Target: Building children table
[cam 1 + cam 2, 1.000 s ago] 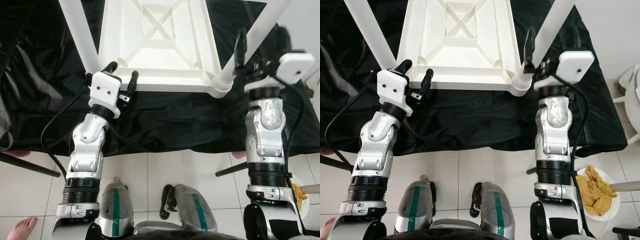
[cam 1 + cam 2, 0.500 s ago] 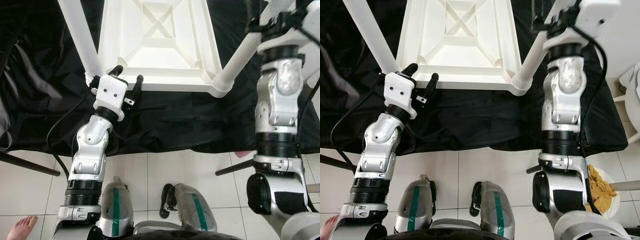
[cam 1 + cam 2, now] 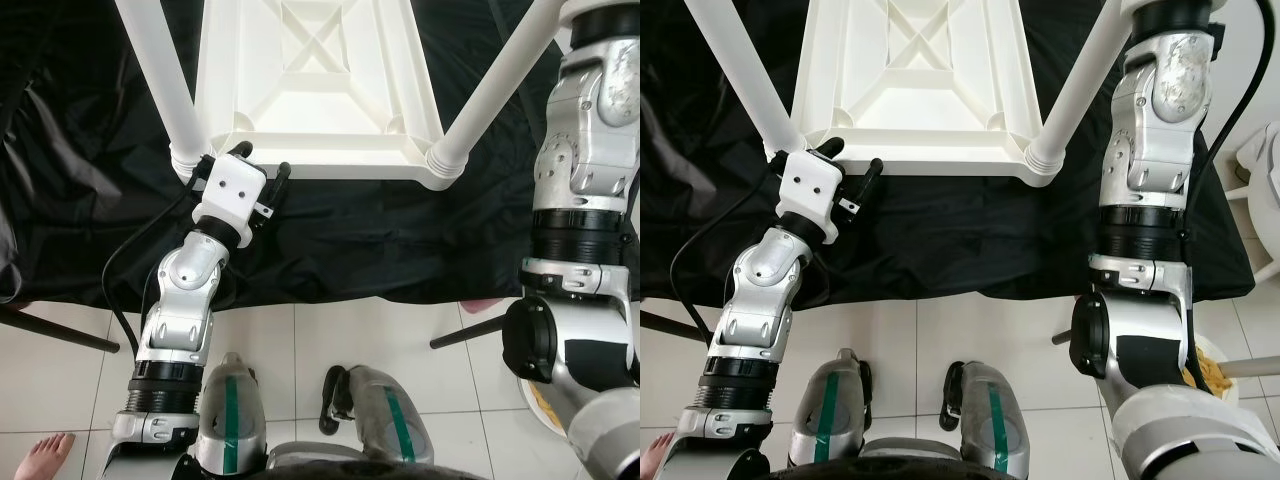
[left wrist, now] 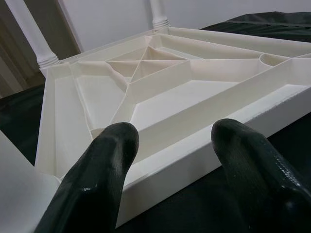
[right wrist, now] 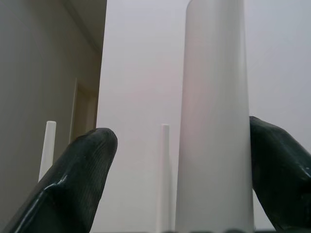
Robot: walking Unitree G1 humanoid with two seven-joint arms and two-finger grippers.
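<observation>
Table [image 3: 318,90]: upside down, stiff, light plastic.
Left claw [image 3: 262,172]: fingers apart at the near rim.
Right claw [image 5: 184,184]: loosely around a leg [image 5: 214,116].
Best hold: the rim.

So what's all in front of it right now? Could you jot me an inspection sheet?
Surface: black cloth draped over a low stand, on white floor tiles.
Job's things: white table top lying upside down; legs stand in its two near corners, left leg and right leg.
Clutter: nothing seen on the cloth.
Grippers: left gripper, fingers open, at the top's near edge; right gripper, fingers apart around the right leg.
Cables: black cable looping beside the left arm.
Surroundings: a bare foot; a plate of yellow stuff.
</observation>
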